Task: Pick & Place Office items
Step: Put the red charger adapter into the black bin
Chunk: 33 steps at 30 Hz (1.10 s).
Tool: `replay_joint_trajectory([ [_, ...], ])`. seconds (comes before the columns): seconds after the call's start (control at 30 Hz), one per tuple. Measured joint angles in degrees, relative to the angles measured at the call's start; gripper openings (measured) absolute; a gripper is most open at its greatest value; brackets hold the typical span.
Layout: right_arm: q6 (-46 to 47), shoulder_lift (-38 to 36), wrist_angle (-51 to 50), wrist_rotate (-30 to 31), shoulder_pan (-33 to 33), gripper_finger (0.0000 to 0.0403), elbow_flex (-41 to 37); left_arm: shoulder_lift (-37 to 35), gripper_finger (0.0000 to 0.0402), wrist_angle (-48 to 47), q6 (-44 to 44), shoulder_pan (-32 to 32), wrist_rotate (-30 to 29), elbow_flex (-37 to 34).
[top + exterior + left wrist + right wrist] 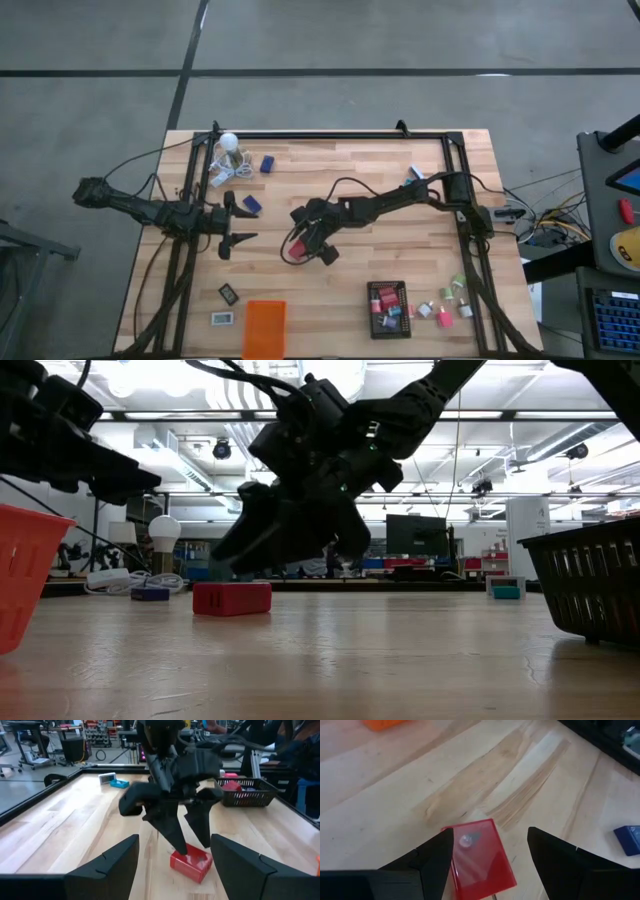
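Note:
A red box lies flat on the wooden table near its middle; it also shows as the red box and the red box. My right gripper hangs over it, open, pointing down. Its fingers stand on either side of the box, one finger close to the box's rim. My left gripper waits open to the left of the box, facing it. Blue blocks lie toward the far left. My right gripper comes at the red box from above with its fingers apart. One finger overlaps the box's edge in the wrist view. I cannot tell whether it touches the box, which rests on the table.
A black basket with small items stands near the right front, with pink and green bits beside it. An orange tray sits at the near edge, next to small black and white rectangles. A bulb and cable lie far left.

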Motion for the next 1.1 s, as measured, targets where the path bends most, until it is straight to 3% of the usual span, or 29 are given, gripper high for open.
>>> replay_joint_trajectory([
  [1.1, 4.92, 5.53, 3.74, -0.39, -1.28, 0.0249, -0.65, 0.47, 0.0253, 0.04, 0.00, 0.00, 0.12, 0.00],
])
